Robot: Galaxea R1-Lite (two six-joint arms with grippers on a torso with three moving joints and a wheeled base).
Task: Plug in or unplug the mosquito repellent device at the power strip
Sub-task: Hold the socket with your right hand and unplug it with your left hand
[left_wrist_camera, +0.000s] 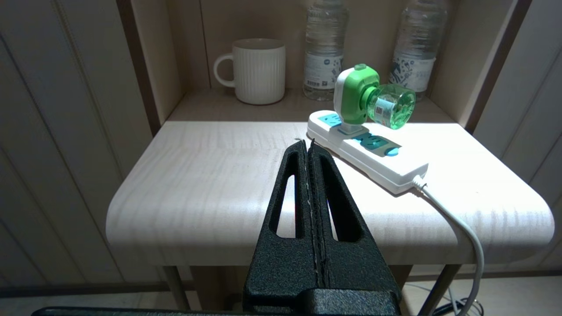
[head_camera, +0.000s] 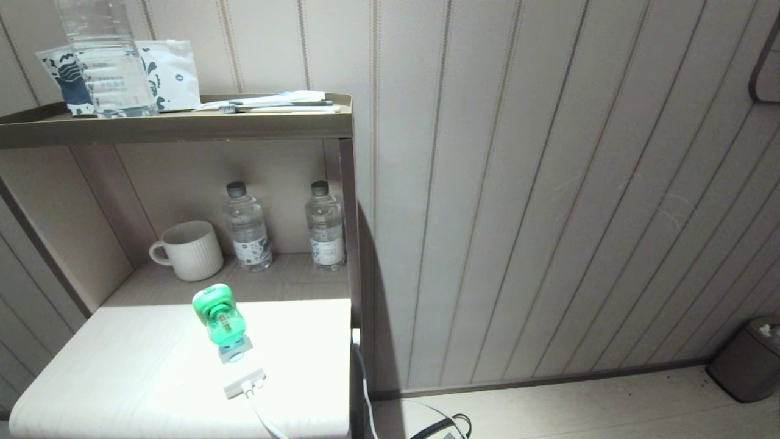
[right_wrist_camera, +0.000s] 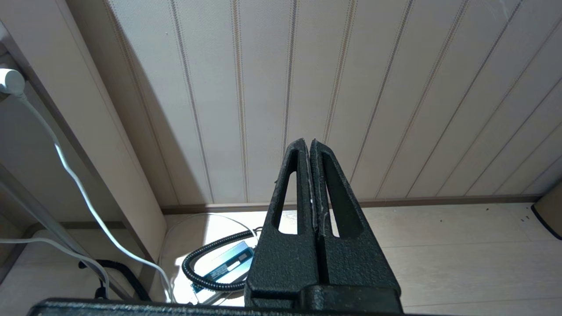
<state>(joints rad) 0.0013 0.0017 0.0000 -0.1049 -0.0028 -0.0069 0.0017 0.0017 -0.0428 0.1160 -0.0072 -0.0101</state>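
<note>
1. Closest to you, the left gripper [left_wrist_camera: 307, 147] is pinched fully shut with nothing in it, hanging short of the table [left_wrist_camera: 210, 184] edge. You'll want it opened before going in.
2. The right gripper [right_wrist_camera: 307, 147] is shut and empty too, pointed at bare wall and floor, well away from the job. I'd leave it parked.
3. Ahead of the left gripper and off to one side, the power strip [left_wrist_camera: 373, 153] lies on the table, cord trailing off the near edge.
4. The mosquito repellent [left_wrist_camera: 366, 98] is plugged into the strip's far end, so this looks like an unplug. Grab the white-and-green head, not the bottle, and pull straight out; the strip might lift with it.
5. Further back, a mug [left_wrist_camera: 257, 70] (can't see inside) and two water bottles [left_wrist_camera: 325, 48], looking mostly full.
</note>
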